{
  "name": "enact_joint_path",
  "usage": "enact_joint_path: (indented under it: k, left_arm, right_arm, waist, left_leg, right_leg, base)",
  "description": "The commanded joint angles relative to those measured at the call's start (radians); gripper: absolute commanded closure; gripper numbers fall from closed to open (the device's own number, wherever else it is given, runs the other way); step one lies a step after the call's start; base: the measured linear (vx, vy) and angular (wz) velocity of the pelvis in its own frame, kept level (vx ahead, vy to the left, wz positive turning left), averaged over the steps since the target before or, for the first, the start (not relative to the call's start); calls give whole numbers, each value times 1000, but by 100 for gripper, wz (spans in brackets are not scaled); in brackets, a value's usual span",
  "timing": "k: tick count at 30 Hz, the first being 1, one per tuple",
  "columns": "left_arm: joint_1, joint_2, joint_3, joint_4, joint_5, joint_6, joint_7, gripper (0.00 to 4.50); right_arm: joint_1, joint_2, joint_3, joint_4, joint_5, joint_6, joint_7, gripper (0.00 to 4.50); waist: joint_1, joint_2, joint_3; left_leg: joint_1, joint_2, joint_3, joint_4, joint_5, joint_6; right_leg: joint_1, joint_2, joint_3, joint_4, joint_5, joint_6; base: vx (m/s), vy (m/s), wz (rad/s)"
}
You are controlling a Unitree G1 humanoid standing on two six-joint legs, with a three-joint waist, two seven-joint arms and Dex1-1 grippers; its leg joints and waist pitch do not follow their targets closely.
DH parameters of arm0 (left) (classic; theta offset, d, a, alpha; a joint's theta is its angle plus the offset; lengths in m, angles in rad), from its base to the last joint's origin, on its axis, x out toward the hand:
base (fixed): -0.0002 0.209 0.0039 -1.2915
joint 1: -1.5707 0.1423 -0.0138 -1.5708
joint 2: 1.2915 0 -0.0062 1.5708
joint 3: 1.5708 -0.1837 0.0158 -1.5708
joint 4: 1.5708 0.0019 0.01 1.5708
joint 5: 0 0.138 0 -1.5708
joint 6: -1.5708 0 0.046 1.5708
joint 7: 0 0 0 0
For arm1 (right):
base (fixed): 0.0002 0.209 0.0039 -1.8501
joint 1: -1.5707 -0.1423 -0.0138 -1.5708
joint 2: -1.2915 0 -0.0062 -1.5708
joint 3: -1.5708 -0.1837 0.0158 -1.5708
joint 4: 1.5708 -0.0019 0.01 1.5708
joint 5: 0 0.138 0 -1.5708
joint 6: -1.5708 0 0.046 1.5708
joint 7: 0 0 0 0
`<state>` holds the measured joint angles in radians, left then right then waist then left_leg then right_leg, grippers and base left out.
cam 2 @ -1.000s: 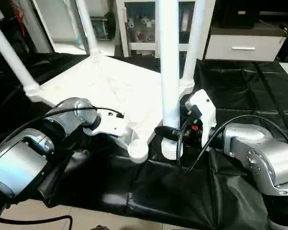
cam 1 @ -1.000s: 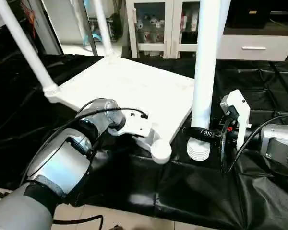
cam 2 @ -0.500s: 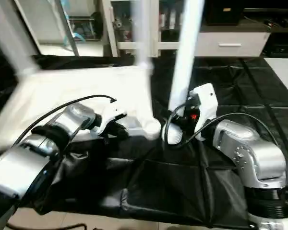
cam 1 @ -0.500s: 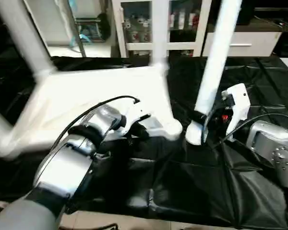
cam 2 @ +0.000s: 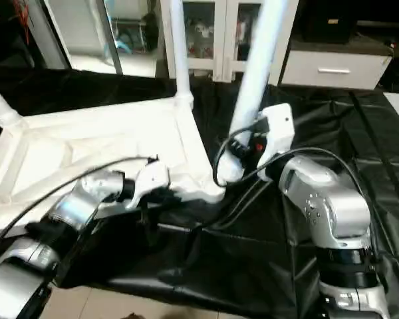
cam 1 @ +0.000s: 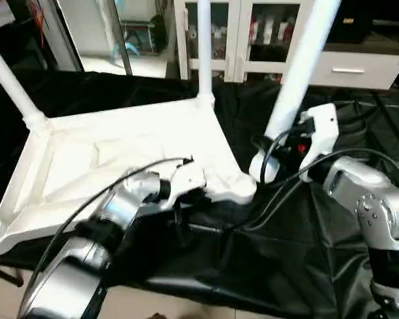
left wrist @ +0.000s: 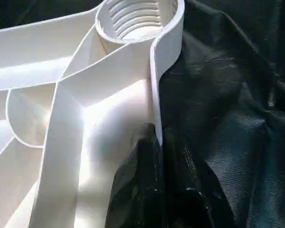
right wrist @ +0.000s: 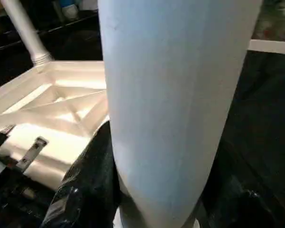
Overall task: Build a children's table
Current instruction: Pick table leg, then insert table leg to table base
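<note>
A white plastic tabletop (cam 1: pixel 120 156) lies underside up across the left and centre of the frame, its raised ribs and rim showing. Legs (cam 1: pixel 203 50) stand screwed into its corners: one at upper centre, another (cam 1: pixel 10 83) slanting at the upper left. The near corner's round threaded socket (left wrist: pixel 133 19) is empty. A fourth white tube leg (cam 1: pixel 296 73) leans upright at centre right, its ribbed thick end (cam 1: pixel 261 169) just beside that empty corner.

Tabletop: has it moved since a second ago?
Yes. The tabletop has swung round: its far leg, earlier left of the white cabinet, now slants at the upper left.
</note>
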<state>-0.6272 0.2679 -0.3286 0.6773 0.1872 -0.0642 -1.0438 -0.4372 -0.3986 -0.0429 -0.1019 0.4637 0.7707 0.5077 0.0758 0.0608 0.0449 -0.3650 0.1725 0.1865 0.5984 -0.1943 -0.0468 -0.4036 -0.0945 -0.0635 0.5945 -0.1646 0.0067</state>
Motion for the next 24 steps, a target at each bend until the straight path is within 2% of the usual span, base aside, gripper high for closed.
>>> enact_joint_path:
  k: [1,5,7,8,9,13,15,16,17,22,23,24]
  left_arm:
    - [52,1,-41,-7,18,9,-16,450]
    - [62,14,-42,-45,6,26,-26,450]
    - [63,14,-38,-58,-7,40,-38,450]
    - [62,12,-33,-65,-20,51,-49,450]
    - [59,9,-27,-73,-32,64,-60,450]
    - [59,17,-26,-85,-29,77,-67,450]
    - [61,17,-26,-89,-30,82,-67,450]
    - [66,21,-27,-102,-33,93,-75,450]
    - [69,24,-30,-111,-33,98,-81,450]
    - [82,37,-33,-134,-34,103,-85,450]
    - [83,38,-33,-136,-35,104,-86,450]
    - [85,39,-33,-139,-36,104,-86,450]
  right_arm:
    - [-3,-15,26,-20,-2,-33,45,264]
    - [10,-12,30,-6,1,-75,81,264]
    - [15,-7,31,4,4,-86,96,264]
    - [16,-2,38,20,-5,-100,101,264]
    - [17,5,48,42,-17,-118,105,264]
    - [20,14,90,91,-55,-163,117,264]
    - [19,21,94,104,-59,-172,119,264]
    - [20,29,103,113,-62,-174,124,264]
    - [23,31,115,119,-67,-177,133,264]
    - [22,46,136,148,-82,-201,141,264]
    - [21,47,136,152,-83,-204,142,264]
    - [19,48,138,158,-85,-208,144,264]
  waist:
    - [-1,-34,-59]
    - [-3,-37,-62]
    - [-3,-35,-62]
    - [-3,-30,-63]
    - [-4,-33,-63]
    - [-8,-26,-62]
    - [-8,-30,-63]
    - [-9,-26,-62]
    - [-9,-30,-63]
    - [-12,-28,-63]
    - [-12,-29,-62]
    - [-14,-35,-61]
  left_leg:
    - [8,52,-19,-78,-202,26]
    - [7,51,-17,-76,-176,32]
    - [6,51,-17,-76,-169,35]
    - [7,51,-17,-75,-164,34]
    - [6,50,-16,-75,-164,34]
    - [5,48,-16,-75,-179,30]
    - [5,48,-17,-75,-188,29]
    - [5,50,-18,-76,-190,28]
    - [4,50,-19,-76,-187,29]
    - [4,50,-17,-75,-183,34]
    - [4,50,-18,-76,-192,33]
    - [3,50,-18,-77,-193,32]
  right_leg:
    - [42,-61,44,-76,-347,-176]
    - [41,-59,45,-71,-300,-181]
    - [41,-59,45,-70,-290,-186]
    - [41,-58,45,-68,-273,-193]
    - [41,-58,45,-68,-267,-196]
    - [41,-56,43,-70,-268,-210]
    - [44,-58,43,-70,-276,-207]
    - [43,-57,43,-71,-272,-208]
    - [44,-57,43,-68,-259,-212]
    - [44,-56,43,-66,-238,-223]
    - [44,-58,43,-68,-256,-220]
    - [45,-57,43,-68,-264,-217]
  base:
    - [0,0,0]
    - [0,0,0]
    - [0,0,0]
    - [0,0,0]
    - [0,0,0]
    - [0,0,0]
    - [0,0,0]
    - [0,0,0]
    - [0,0,0]
    - [0,0,0]
    - [0,0,0]
    - [0,0,0]
